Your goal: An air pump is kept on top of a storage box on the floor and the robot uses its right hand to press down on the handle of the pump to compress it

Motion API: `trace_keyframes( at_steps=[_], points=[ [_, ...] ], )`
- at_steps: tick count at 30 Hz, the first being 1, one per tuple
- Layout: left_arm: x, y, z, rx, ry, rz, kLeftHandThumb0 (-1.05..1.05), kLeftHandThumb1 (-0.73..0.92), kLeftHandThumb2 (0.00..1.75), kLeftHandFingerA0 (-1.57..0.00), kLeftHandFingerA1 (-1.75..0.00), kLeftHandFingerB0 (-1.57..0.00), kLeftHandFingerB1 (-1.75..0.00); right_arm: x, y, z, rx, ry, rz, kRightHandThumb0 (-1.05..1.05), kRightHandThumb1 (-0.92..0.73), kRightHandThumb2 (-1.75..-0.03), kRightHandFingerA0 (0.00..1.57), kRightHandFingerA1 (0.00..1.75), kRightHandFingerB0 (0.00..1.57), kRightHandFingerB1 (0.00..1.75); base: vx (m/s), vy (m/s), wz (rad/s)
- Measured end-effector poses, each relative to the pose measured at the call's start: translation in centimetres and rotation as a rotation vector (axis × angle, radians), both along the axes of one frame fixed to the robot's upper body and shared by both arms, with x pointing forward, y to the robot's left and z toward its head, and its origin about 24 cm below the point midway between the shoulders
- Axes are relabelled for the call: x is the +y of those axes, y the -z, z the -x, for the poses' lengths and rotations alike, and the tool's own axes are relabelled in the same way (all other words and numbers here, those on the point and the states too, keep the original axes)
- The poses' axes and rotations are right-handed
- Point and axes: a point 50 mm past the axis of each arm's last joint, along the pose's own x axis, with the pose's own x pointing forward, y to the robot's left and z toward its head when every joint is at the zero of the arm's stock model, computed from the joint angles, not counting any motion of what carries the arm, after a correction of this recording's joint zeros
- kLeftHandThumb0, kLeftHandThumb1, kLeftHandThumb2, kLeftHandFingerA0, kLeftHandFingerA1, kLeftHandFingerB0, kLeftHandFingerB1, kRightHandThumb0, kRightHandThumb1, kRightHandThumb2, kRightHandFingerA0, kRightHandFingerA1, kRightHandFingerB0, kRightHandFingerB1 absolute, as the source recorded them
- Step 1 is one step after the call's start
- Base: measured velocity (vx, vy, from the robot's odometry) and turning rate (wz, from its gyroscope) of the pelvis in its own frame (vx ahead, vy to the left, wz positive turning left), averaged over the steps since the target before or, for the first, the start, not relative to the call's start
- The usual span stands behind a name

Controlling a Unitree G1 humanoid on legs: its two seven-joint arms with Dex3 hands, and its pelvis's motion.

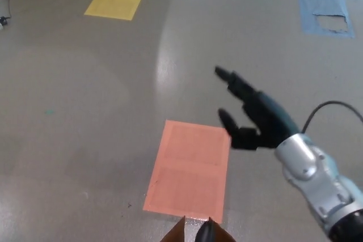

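The air pump [205, 232] barely showed: only a dark rounded tip at the bottom edge of the frame, rising between two brown flaps [177, 234] that were probably the top of the storage box. Whether that tip was the handle could not be told for certain. The right hand [252, 114] hung in the air at centre right, well above and away from the pump, released, its thumb and fingers spread and grasping nothing. Its silver forearm [317, 177] ran down to the lower right corner, with a black cable [329, 106] looping behind it. Spread like that, the hand looked set for a flat push rather than a grip. An orange sheet [190, 168] lay on the grey floor [74, 100] just beyond the box. The left hand was out of sight.
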Motion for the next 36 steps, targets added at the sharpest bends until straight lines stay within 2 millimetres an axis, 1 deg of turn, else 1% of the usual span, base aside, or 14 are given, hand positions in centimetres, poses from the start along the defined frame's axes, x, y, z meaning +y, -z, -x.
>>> trace_keyframes(
  at_steps=[9, 10, 12, 13, 16, 17, 20, 21, 30, 31, 32, 33, 34, 36],
  points=[
    [0.2, 0.2, 0.4, 0.012, -0.006, -0.003, -0.78, 0.80, 1.14, -0.15, -0.49, 0.00, -0.34, -6.5, -0.4, 0.7, -0.016, 0.188, -0.065, -0.82, -0.86, -1.17, 0.01, 0.22, 0.00, 0.16, 0.00, 0.000, 0.00],
    [0.2, 0.2, 0.4, 0.012, -0.006, -0.003, -0.79, 0.80, 1.09, -0.10, -0.44, -0.05, -0.37, -7.8, -0.1, 0.9, -0.005, 0.239, -0.088, -0.80, -0.79, -0.99, 0.00, 0.22, 0.00, 0.17, 0.00, 0.000, 0.00],
    [0.2, 0.2, 0.5, 0.014, -0.007, -0.003, -0.81, 0.82, 1.15, -0.11, -0.46, 0.00, -0.32, -10.1, 0.7, 1.3, 0.022, 0.332, -0.131, -0.80, -0.81, -1.12, 0.00, 0.27, 0.10, 0.22, 0.00, 0.000, 0.00],
    [0.2, 0.2, 0.5, 0.015, -0.007, -0.003, -0.82, 0.82, 1.15, -0.11, -0.46, -0.02, -0.30, -11.1, 1.3, 1.6, 0.039, 0.373, -0.158, -0.77, -0.86, -0.79, 0.06, 0.25, 0.08, 0.21, 0.00, 0.000, 0.00],
    [0.3, 0.4, 0.7, 0.021, -0.008, -0.003, -0.72, 0.74, 1.12, -0.10, -0.47, 0.00, -0.36, -12.7, 3.1, 2.3, 0.094, 0.458, -0.200, -0.66, -0.90, -0.70, 0.07, 0.25, 0.09, 0.21, 0.00, 0.000, 0.00],
    [0.2, 0.4, 0.7, 0.022, -0.008, -0.003, -0.80, 0.79, 1.09, -0.10, -0.44, -0.06, -0.36, -13.1, 3.9, 2.5, 0.122, 0.483, -0.207, -0.75, -0.77, -1.05, 0.00, 0.34, 0.12, 0.29, 0.00, 0.000, 0.00],
    [0.3, 0.4, 0.7, 0.024, -0.008, -0.004, -0.80, 0.80, 1.09, -0.10, -0.44, -0.06, -0.38, -13.6, 6.2, 3.2, 0.205, 0.532, -0.219, -0.76, -0.78, -1.06, 0.00, 0.34, 0.12, 0.29, 0.00, 0.000, 0.00],
    [0.3, 0.5, 0.8, 0.025, -0.009, -0.003, -0.36, 0.52, 1.12, 0.00, -0.49, 0.00, -0.49, -13.7, 6.7, 3.4, 0.224, 0.542, -0.217, -0.75, -0.75, -1.04, 0.06, 0.35, 0.09, 0.31, 0.00, 0.000, 0.00],
    [0.4, 0.8, 1.3, 0.037, -0.018, -0.004, -0.35, 0.53, 1.12, 0.00, -0.49, 0.00, -0.48, -13.5, 12.3, 5.5, 0.493, 0.601, -0.095, -0.73, -0.80, -1.06, 0.06, 0.30, 0.06, 0.24, 0.00, 0.000, 0.00],
    [0.4, 0.8, 1.3, 0.036, -0.019, -0.004, -0.83, 0.82, 1.15, -0.12, -0.46, 0.00, -0.35, -13.5, 12.8, 5.8, 0.525, 0.606, -0.076, -0.75, -0.87, -1.13, 0.02, 0.22, 0.01, 0.17, 0.00, 0.000, 0.00],
    [0.4, 0.8, 1.3, 0.034, -0.021, -0.004, -0.83, 0.82, 1.15, -0.12, -0.46, 0.00, -0.35, -13.6, 13.5, 6.2, 0.570, 0.615, -0.051, -0.75, -0.87, -1.13, 0.02, 0.22, 0.01, 0.17, 0.00, 0.000, 0.00],
    [0.4, 0.8, 1.3, 0.033, -0.021, -0.004, -0.36, 0.52, 1.12, 0.00, -0.49, 0.00, -0.49, -13.7, 14.0, 6.7, 0.605, 0.624, -0.034, -0.76, -0.90, -1.16, 0.00, 0.20, 0.00, 0.16, 0.00, 0.000, 0.00],
    [0.4, 0.8, 1.3, 0.033, -0.021, -0.004, -0.82, 0.92, 0.75, -0.16, -0.33, -0.10, -0.27, -13.8, 14.5, 7.1, 0.646, 0.632, -0.016, -0.75, -0.89, -1.15, 0.01, 0.23, 0.00, 0.16, 0.00, 0.000, 0.00],
    [0.4, 0.7, 1.2, 0.031, -0.021, -0.004, -0.83, 0.92, 0.75, -0.16, -0.33, -0.10, -0.27, -14.0, 15.3, 7.9, 0.709, 0.637, 0.020, -0.74, -0.89, -1.15, 0.01, 0.24, 0.00, 0.17, 0.00, 0.000, 0.00]
  ],
)
